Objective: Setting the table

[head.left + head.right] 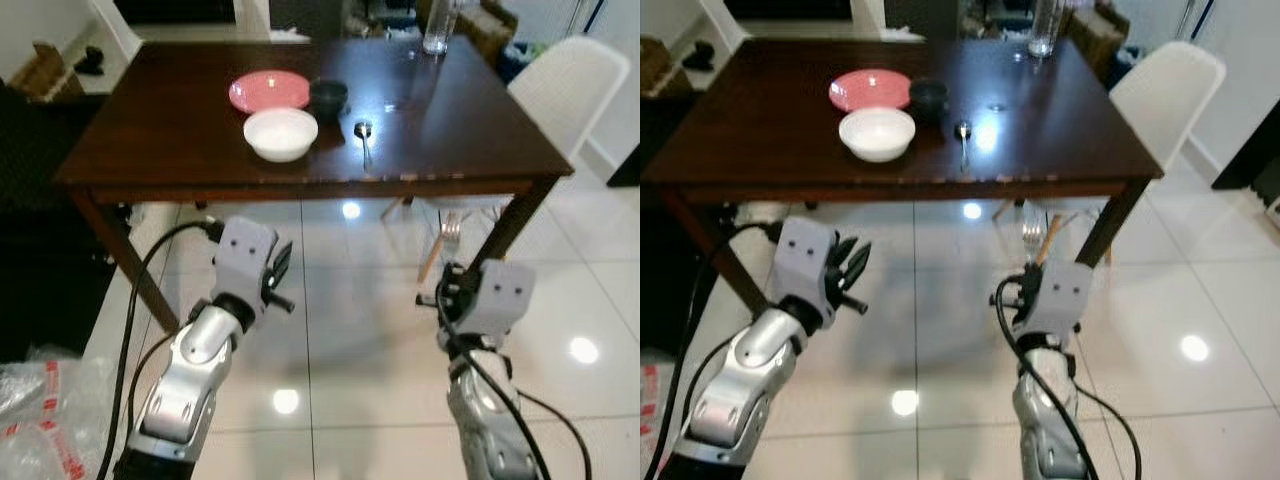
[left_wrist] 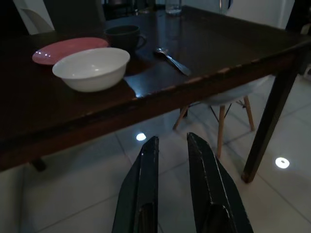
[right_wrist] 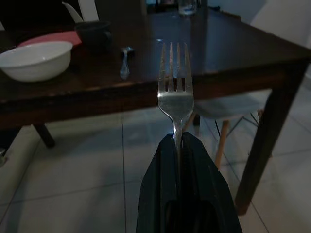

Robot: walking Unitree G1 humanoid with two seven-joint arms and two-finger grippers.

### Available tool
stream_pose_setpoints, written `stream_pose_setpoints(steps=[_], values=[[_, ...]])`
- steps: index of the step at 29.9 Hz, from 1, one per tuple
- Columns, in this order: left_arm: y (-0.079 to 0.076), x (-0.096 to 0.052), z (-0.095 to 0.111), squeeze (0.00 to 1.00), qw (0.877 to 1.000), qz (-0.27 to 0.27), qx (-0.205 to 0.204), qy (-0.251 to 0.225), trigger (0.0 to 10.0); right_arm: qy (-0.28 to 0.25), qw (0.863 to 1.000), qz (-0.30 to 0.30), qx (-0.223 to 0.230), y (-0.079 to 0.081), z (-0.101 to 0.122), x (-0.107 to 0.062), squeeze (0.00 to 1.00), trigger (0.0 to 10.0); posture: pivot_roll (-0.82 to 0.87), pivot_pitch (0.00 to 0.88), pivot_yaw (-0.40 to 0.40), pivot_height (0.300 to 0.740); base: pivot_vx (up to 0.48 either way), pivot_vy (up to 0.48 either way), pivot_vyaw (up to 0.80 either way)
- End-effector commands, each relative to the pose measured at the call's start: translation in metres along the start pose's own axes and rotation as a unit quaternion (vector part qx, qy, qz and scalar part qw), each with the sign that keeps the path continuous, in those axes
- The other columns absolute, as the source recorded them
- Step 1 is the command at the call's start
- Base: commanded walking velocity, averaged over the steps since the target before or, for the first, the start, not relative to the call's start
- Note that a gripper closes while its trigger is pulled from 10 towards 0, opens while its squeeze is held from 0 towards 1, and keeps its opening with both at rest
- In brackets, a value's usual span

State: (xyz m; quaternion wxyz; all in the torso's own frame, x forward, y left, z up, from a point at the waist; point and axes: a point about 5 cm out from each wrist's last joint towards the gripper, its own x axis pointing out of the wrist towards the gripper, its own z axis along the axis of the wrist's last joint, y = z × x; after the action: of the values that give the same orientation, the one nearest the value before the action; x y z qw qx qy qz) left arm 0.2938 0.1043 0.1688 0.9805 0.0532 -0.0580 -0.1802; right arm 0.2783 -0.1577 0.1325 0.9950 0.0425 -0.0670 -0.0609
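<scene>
Table [image 1: 180,150] of dark wood stands ahead of both arms on pale glossy tiles, with a white chair [image 1: 570,85] at its right. On it, near the front edge, sit a pink plate [image 1: 268,91], a white bowl [image 1: 281,134], a dark cup [image 1: 328,97] and a spoon [image 1: 364,140]. The right gripper [image 3: 177,145] is clamped on a fork [image 3: 175,82], tines up and pointing at the table, its handle along the fingers. The bare wood right of the spoon lies nearest this arm. The left gripper [image 2: 172,155] hangs empty, fingers slightly apart.
</scene>
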Motion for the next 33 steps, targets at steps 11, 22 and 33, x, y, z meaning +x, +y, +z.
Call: stream_pose_setpoints(steps=[11, 22, 33], values=[[0.0, 0.0, -0.006, 0.0, 1.0, -0.003, 0.001, 0.011, 10.0, 0.0, 1.0, -0.005, -0.003, -0.002, -0.001, -0.003, 0.0, 10.0, -0.05, 0.063, 0.078, 0.74, 0.48, 0.0, 0.0], [-0.001, 0.002, -0.006, 0.0, 1.0, -0.008, 0.003, 0.011, 10.0, -0.031, 0.996, -0.062, -0.052, -0.038, 0.017, 0.0, 0.0, 10.0, -0.06, 0.065, 0.086, 0.74, 0.48, 0.0, 0.0], [0.001, 0.002, -0.006, 0.0, 1.0, -0.012, 0.006, 0.011, 10.0, 0.02, 0.986, -0.047, -0.157, -0.105, 0.025, 0.003, 0.0, 10.0, -0.08, 0.067, 0.092, 0.74, 0.48, 0.0, 0.0]])
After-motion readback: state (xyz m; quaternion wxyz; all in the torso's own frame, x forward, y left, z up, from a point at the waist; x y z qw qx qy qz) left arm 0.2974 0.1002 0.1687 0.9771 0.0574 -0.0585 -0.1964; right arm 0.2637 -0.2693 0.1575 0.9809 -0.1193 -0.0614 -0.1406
